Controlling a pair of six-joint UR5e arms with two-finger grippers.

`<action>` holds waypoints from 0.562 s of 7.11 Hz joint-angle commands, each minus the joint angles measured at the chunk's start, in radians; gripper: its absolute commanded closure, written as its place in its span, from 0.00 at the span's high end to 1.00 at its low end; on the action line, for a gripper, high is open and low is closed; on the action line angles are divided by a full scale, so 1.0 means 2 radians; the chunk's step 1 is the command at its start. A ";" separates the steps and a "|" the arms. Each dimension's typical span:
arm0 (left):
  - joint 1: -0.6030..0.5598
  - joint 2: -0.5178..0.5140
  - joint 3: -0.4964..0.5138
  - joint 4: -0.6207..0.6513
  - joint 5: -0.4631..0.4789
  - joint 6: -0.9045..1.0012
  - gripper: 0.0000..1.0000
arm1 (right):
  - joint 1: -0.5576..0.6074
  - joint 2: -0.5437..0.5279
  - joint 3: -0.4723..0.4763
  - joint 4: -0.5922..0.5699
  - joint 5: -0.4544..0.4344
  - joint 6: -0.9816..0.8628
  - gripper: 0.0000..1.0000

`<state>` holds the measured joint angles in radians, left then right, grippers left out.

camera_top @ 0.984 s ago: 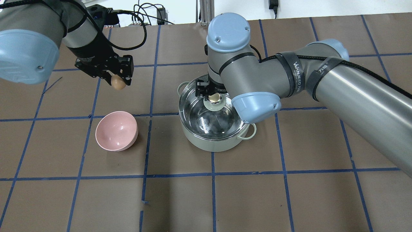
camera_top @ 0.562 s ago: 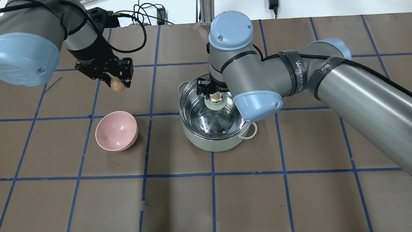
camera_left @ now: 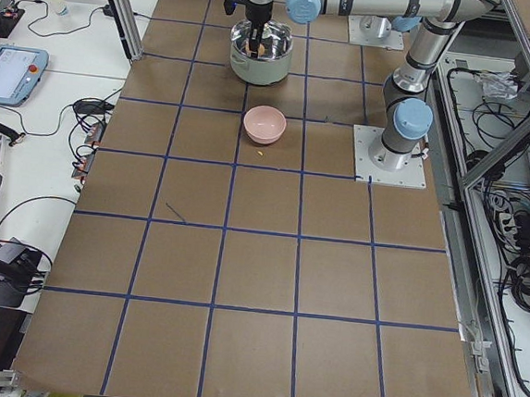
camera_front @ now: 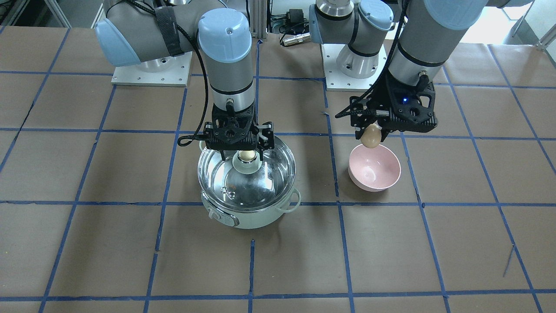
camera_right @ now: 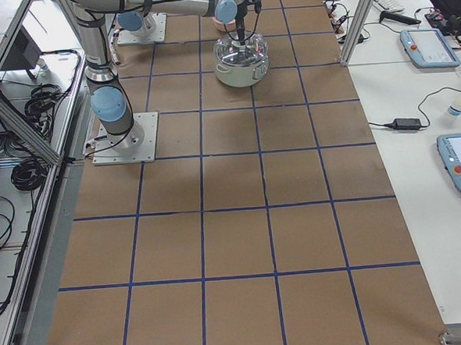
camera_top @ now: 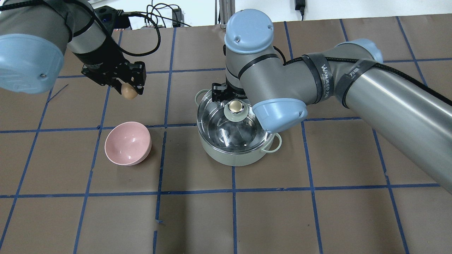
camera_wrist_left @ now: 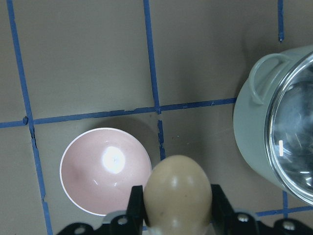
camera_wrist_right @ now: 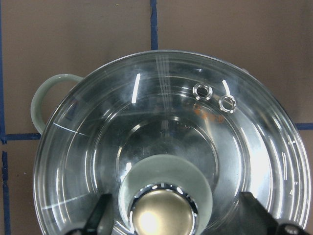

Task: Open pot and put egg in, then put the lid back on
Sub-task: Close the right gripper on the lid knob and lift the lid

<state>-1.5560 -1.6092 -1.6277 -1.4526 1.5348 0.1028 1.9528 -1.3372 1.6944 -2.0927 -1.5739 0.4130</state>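
The mint-green pot (camera_front: 247, 215) stands mid-table with the glass lid (camera_front: 260, 178) resting on it; both also show in the overhead view, pot (camera_top: 233, 157) and lid (camera_top: 243, 134). My right gripper (camera_front: 244, 153) is open, its fingers wide apart on either side of the lid's gold-capped knob (camera_top: 235, 107), not touching it; the right wrist view shows the knob (camera_wrist_right: 164, 213) between them. My left gripper (camera_top: 130, 90) is shut on the tan egg (camera_top: 129, 92) and holds it in the air behind the pink bowl; the egg also shows in the left wrist view (camera_wrist_left: 177, 191).
An empty pink bowl (camera_top: 128, 143) sits on the table to the pot's left in the overhead view, below and in front of the egg (camera_front: 370, 135). Brown paper with blue tape lines covers the table (camera_top: 282, 218).
My right gripper has barely moved and is still open around the knob. The left gripper with the egg has barely moved. The lid stays on the pot.
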 commanded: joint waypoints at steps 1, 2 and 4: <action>0.000 0.000 -0.001 0.000 0.000 0.000 0.07 | 0.005 0.001 0.000 -0.001 0.001 0.009 0.90; 0.000 0.000 0.000 0.000 -0.001 0.000 0.07 | 0.005 0.001 0.001 -0.001 0.000 0.009 0.89; 0.000 0.000 0.000 0.000 -0.001 0.000 0.07 | 0.005 0.002 0.005 -0.006 0.001 0.011 0.73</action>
<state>-1.5556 -1.6092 -1.6278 -1.4527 1.5327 0.1028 1.9632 -1.3337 1.6989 -2.0997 -1.5727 0.4320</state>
